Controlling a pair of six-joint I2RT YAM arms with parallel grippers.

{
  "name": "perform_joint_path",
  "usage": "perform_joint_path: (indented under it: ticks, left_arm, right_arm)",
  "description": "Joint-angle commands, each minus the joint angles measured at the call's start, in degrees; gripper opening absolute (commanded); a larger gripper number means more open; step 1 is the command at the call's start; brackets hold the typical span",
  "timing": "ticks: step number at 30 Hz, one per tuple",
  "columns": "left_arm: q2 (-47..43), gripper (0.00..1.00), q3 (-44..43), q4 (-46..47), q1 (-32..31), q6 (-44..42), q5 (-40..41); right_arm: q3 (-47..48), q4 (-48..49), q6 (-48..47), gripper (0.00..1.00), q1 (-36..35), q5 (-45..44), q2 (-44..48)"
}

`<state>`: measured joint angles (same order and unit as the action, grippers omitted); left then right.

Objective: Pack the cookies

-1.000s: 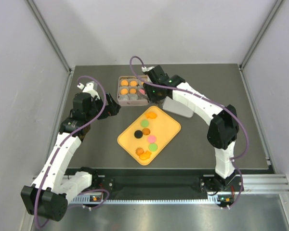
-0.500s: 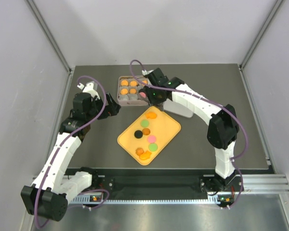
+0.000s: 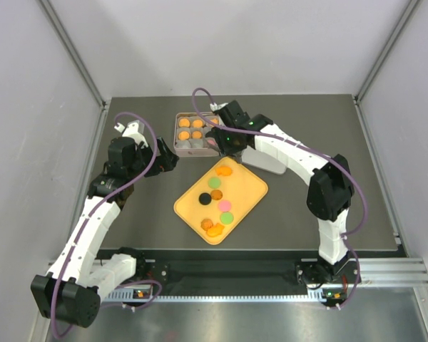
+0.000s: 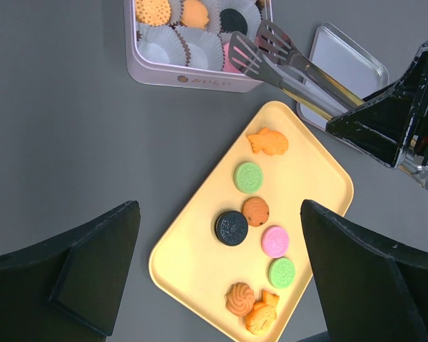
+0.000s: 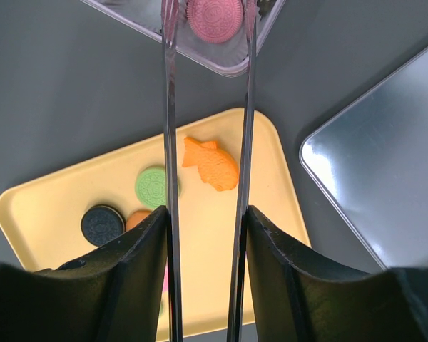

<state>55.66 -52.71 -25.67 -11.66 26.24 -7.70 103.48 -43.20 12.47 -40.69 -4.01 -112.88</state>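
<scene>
The tongs (image 5: 170, 142) are gripped in the part-open right gripper (image 5: 205, 246). A pink cookie (image 5: 214, 17) lies between their tips at the top edge of the wrist frame, straight ahead along the tongs' long axis, over the tin (image 5: 200, 58). Whether it is pinched cannot be told. The remaining cookies (image 4: 249, 177) lie in the tin and on the yellow tray (image 4: 192, 263), below centre. The left gripper (image 3: 167, 159) is held open, farther off.

Dark table (image 4: 57, 128), matt and faintly grainy. The yellow tray (image 4: 185, 263) looks like smooth plastic with only a soft sheen. The tongs (image 4: 292, 71) are polished metal, catching light. The lid (image 5: 378, 164) at right is brushed metal, satin. The tin (image 4: 192, 80) is glossy pinkish metal, lined with crimped white paper cups (image 4: 157, 50). The cookies (image 4: 249, 177) look dry, matt, embossed.
</scene>
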Motion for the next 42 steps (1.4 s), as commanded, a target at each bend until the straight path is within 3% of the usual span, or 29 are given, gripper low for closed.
perform_joint_path:
  ticks: [1, 15, 21, 27, 35, 42]
  left_arm:
    - [-0.82, 0.99, 0.68, 2.64, 0.41, -0.14, -0.03]
    - [-0.81, 0.99, 0.68, 2.56, 0.41, -0.14, 0.32]
    - [-0.64, 0.99, 0.76, 2.56, 0.41, -0.14, 0.23]
    - [-0.55, 0.99, 0.76, 2.64, 0.41, -0.14, -0.21]
    - [-0.2, 0.99, 0.85, 2.82, 0.32, 0.04, -0.38]
    - [-0.02, 0.99, 0.85, 2.64, 0.41, 0.04, -0.12]
  right_arm:
    - [0.93, 1.89, -0.78, 0.45, 0.52, -0.12, 3.19]
    - [9.72, -2.76, -1.75, 0.45, 0.43, -2.14, 6.69]
    - [-0.02, -2.33, -0.96, 0.44, -1.67, -2.58, 17.14]
    - [-14.69, -3.55, 0.97, 0.45, -8.17, -4.77, 29.01]
    - [-28.15, -6.63, 4.23, 0.44, -14.85, -5.13, 36.58]
    - [-35.8, -6.11, 6.78, 0.43, -18.9, -3.46, 37.65]
